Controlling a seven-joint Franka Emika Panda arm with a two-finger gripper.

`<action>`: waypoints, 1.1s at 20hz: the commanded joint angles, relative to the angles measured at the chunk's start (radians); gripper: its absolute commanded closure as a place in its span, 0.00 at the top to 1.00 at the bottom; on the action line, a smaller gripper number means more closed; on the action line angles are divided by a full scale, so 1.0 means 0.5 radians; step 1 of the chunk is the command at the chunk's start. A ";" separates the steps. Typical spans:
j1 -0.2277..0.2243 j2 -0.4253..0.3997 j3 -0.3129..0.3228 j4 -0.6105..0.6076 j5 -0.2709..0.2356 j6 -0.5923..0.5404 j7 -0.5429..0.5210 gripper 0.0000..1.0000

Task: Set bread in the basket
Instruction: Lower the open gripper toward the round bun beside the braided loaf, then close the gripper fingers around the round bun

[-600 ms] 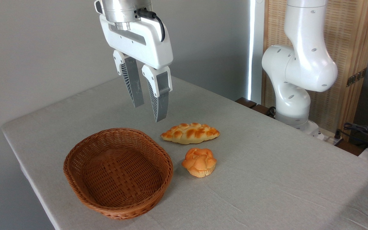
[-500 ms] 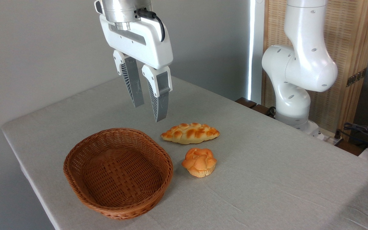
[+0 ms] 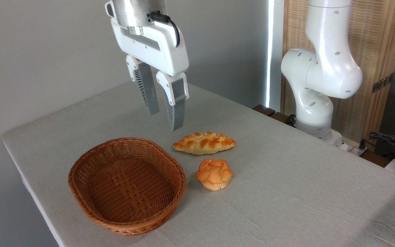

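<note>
The bread (image 3: pixel 214 174), a small round orange-golden bun with a lobed top, sits on the grey table just right of the basket (image 3: pixel 127 184). That oval brown wicker basket holds nothing. My gripper (image 3: pixel 165 121) hangs in the air above the table, behind the basket's far rim and up-left of the bun. Its two grey fingers are wide open with nothing between them.
A longer braided oval loaf (image 3: pixel 204 143) lies just behind the bun. The arm's white base (image 3: pixel 315 99) stands at the table's far right edge, with cables (image 3: pixel 389 140) beyond it. The table's left edge (image 3: pixel 29 185) runs close to the basket.
The gripper has shifted slightly to the right, toward the loaves. Bun, loaf and basket have not moved.
</note>
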 commanded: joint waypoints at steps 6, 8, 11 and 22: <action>-0.023 -0.396 0.030 -0.961 0.028 0.495 0.267 1.00; -0.020 -0.393 0.045 -1.035 0.122 0.529 0.331 1.00; -0.020 -0.383 0.055 -1.112 0.205 0.572 0.365 1.00; -0.023 -0.371 0.095 -1.369 0.209 0.873 0.365 0.86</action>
